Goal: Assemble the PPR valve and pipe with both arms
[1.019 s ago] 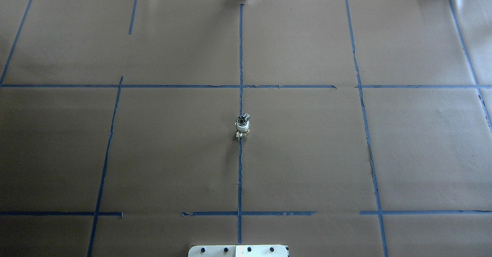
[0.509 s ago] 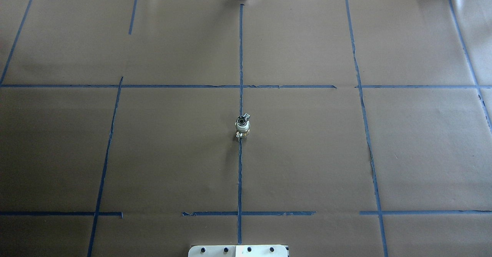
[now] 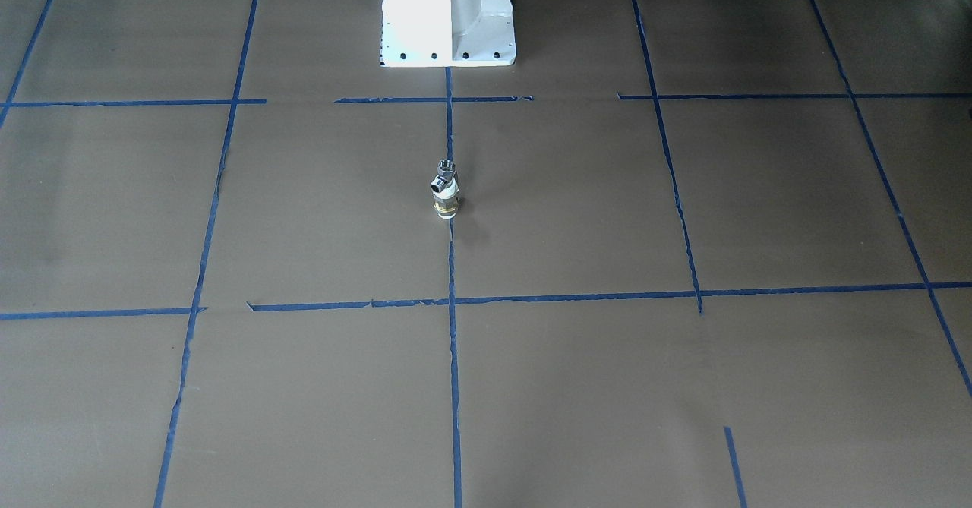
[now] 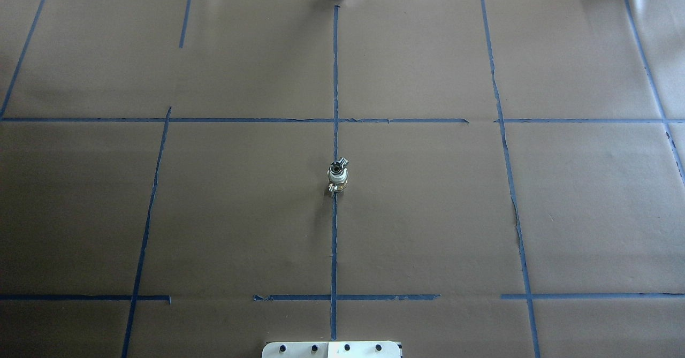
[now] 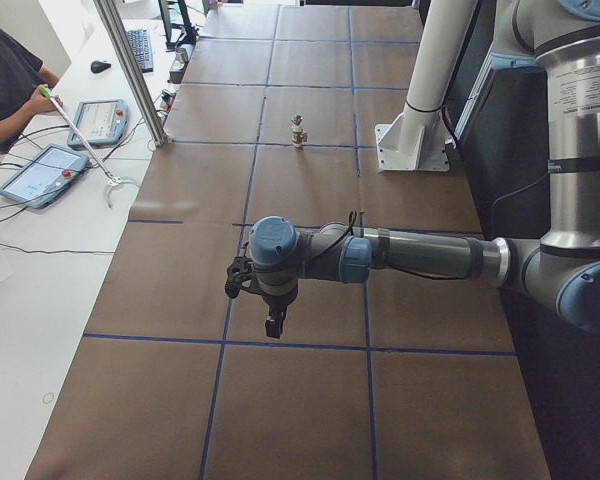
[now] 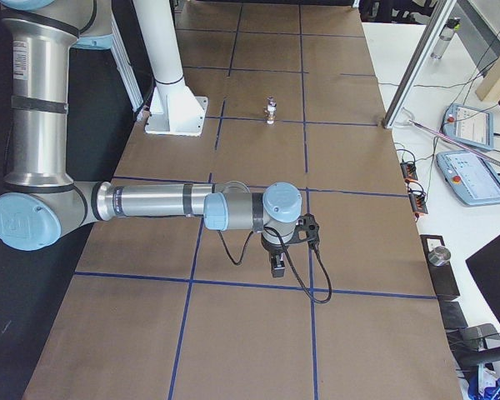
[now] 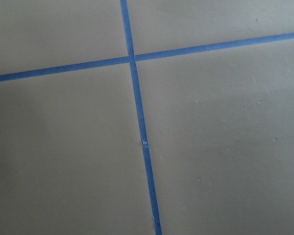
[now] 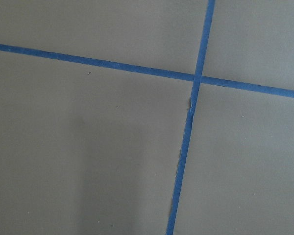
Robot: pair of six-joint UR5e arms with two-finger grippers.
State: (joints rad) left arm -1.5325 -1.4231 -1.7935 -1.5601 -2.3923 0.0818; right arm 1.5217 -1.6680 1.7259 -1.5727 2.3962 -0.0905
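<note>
A small metal and white valve with a short pipe piece stands upright on the centre tape line of the brown table; it also shows in the front view. My left arm reaches out at the table's left end, its gripper pointing down over the paper, far from the valve. My right arm does the same at the right end, gripper pointing down, far from the valve. I cannot tell whether either gripper is open or shut. Both wrist views show only paper and tape.
Blue tape lines divide the brown paper into squares. The white pedestal base stands at the robot's edge. A metal post and tablets stand on the operators' side, where a person sits.
</note>
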